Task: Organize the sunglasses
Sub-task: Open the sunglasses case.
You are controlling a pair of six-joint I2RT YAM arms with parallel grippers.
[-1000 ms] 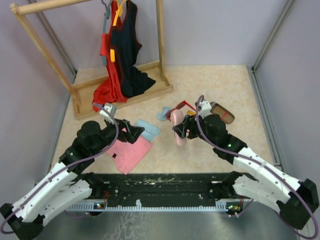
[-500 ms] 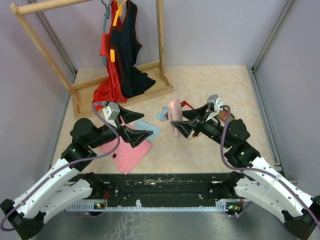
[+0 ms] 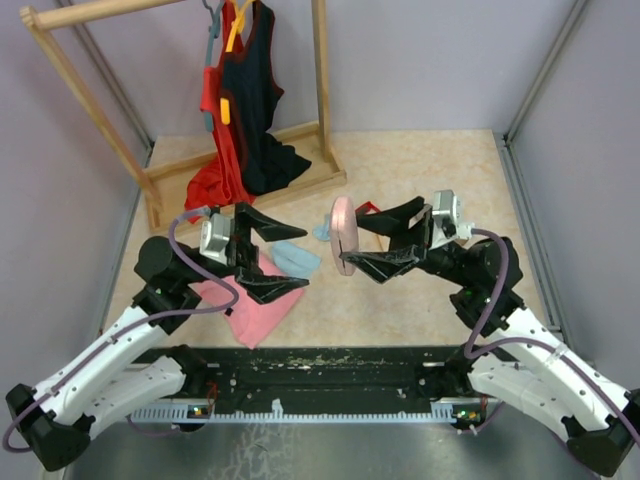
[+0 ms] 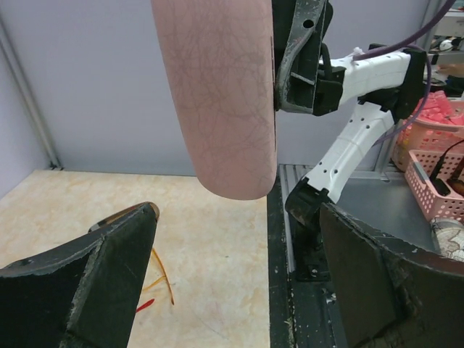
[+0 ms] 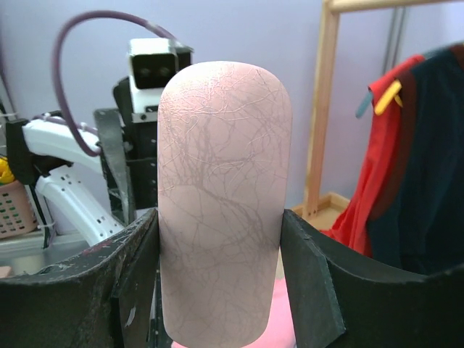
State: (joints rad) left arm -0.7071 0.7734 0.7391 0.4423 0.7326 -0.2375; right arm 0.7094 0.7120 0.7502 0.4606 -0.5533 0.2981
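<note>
Pink case (image 5: 221, 203): leather-like skin, matt, fine crackle veining.
Left gripper fingers (image 4: 94, 283): black plastic, matt, scuffed and dusty at the edges.
Rack (image 3: 322, 90): pale bare wood, smooth.
Hanging tops (image 3: 245, 110): soft red and black cloth.
Table (image 3: 440, 160): beige stone-pattern sheet, smooth, slight sheen.
Left arm link (image 3: 100, 362): white plastic, glossy.

A robot lab test cell — plain grey walls (image 3: 420, 60) boxing a beige table (image 3: 450, 170), pink baskets (image 4: 435, 185) nearby

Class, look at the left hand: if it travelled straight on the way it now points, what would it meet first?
Most likely the pink case, gripped by the right hand just ahead of the open left hand. Depth is hard to judge, so the case may sit slightly above the line.
</note>
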